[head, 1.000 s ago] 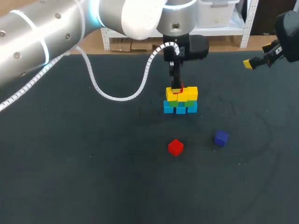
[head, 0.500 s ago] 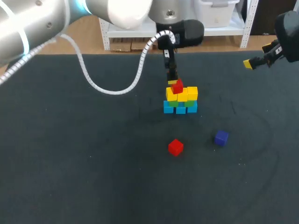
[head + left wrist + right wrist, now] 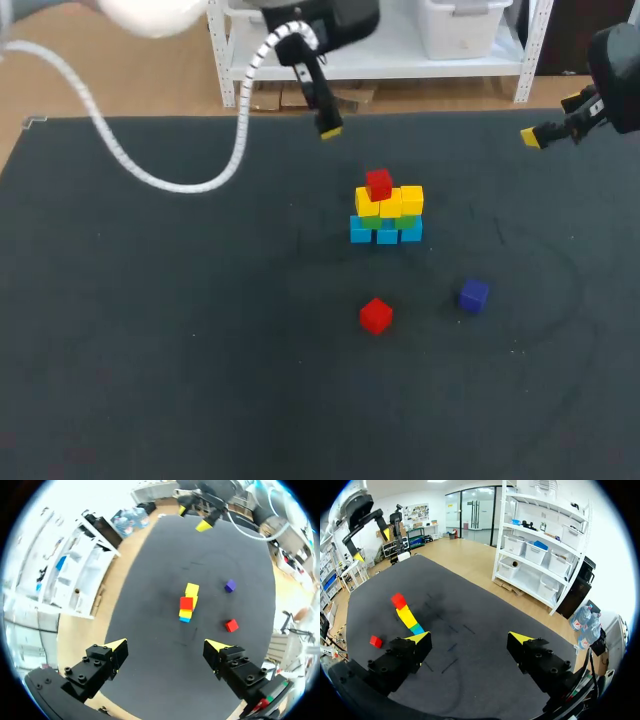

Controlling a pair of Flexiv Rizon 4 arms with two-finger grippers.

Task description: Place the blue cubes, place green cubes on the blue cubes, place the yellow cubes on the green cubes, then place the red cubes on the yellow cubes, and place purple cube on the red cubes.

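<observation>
A small wall of cubes stands mid-table: blue at the bottom, green above, yellow on top. One red cube sits on the yellow row's left part. A second red cube and a purple cube lie loose on the mat nearer the front. My left gripper hangs open and empty above the table's back edge, up and left of the wall. My right gripper is open and empty at the far right, well away from the wall.
The dark mat covers the whole table. Only the wall and the two loose cubes stand on it.
The left gripper let go of the red cube on the yellow row, then rose and pulled back to the left. The right arm stayed still.
</observation>
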